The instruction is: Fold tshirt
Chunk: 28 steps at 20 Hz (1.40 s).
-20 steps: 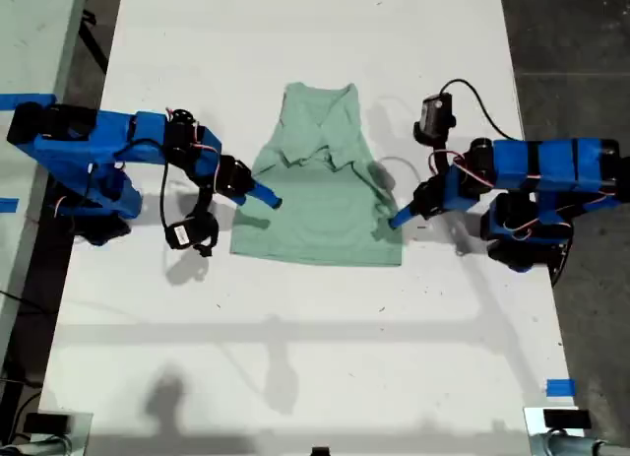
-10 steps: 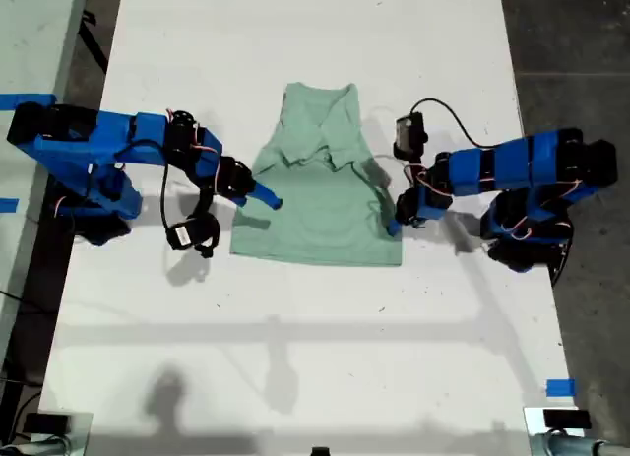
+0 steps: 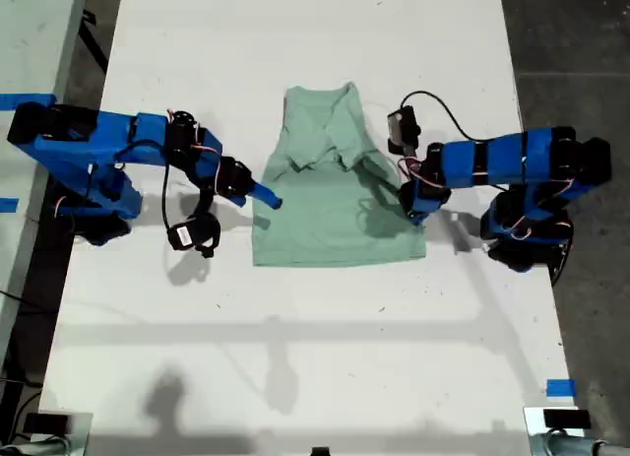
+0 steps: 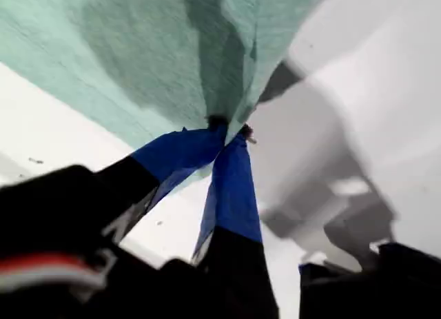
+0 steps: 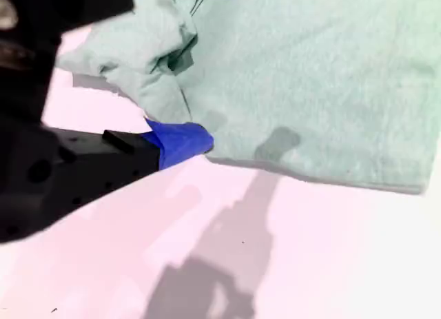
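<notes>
The pale mint-green tshirt (image 3: 335, 210) lies on the white table (image 3: 315, 358), rumpled around the sleeves. My first gripper (image 3: 410, 208), on the arm at the exterior view's right, is shut on the tshirt's edge. In the first wrist view its blue tips (image 4: 227, 129) pinch a raised fold of cloth (image 4: 138, 57). My second gripper (image 3: 271, 200), on the arm at the exterior view's left, sits at the opposite edge. One blue fingertip (image 5: 180, 143) rests by the cloth (image 5: 310, 78), the other shows above the bunched sleeve (image 5: 138, 50), and the jaws stand apart.
Both arm bases stand at the table's sides in the exterior view. A blue tape mark (image 3: 559, 387) sits near the lower right corner of that view, with dark floor (image 3: 571, 42) beyond the table's right edge. A wrist camera (image 3: 192, 234) hangs beside my second arm.
My first arm stretched toward the tshirt, took hold of its edge and dragged the cloth toward the exterior view's right. The second arm has not moved.
</notes>
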### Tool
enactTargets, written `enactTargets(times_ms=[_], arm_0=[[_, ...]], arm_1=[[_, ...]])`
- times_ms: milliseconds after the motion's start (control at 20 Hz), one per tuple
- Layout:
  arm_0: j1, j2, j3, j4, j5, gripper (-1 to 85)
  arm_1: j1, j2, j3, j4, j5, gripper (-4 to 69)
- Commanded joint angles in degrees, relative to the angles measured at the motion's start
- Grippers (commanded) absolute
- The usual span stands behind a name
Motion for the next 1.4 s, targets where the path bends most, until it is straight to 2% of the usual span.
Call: enactTargets(times_ms=[0,350,400,450,550,600,650,800,950,1050,1350], arm_0=[[1.7,0.8,-0.7,0.7,-1.1,32.1],[2.0,1.2,-1.1,1.0,-2.4,32.2],[2.1,1.4,-1.1,1.0,-2.5,32.2],[2.2,1.5,-1.2,1.1,-2.8,32.3],[2.4,1.6,-1.2,1.2,-3.3,32.4],[2.5,1.6,-1.2,1.4,-3.7,32.5],[2.6,1.6,-1.2,1.7,-4.0,32.5],[3.2,2.7,-2.0,4.0,-5.7,32.7],[5.3,7.2,-6.1,9.9,-7.9,32.4],[6.1,7.9,-4.8,10.2,-9.4,32.2],[2.3,-7.5,-4.7,1.3,-7.1,31.6]], arm_1=[[-3.1,5.1,-9.6,9.2,-0.2,-2.2],[-10.0,-28.0,-46.5,5.9,9.0,-2.2],[-10.5,-32.2,-50.2,4.7,11.1,3.5],[-11.6,-36.6,-54.4,4.0,11.9,19.8],[-12.7,-44.6,-64.2,6.9,12.8,33.5],[-13.5,-46.3,-67.4,8.6,11.4,37.0],[-13.5,-46.6,-68.4,11.0,11.6,35.4],[-12.7,-41.1,-72.8,25.5,10.3,31.7],[-11.6,-26.4,-64.8,26.5,6.8,31.0],[-9.8,-18.0,-57.3,26.5,6.6,30.6],[-8.1,-12.3,-47.4,25.7,6.5,29.1]])
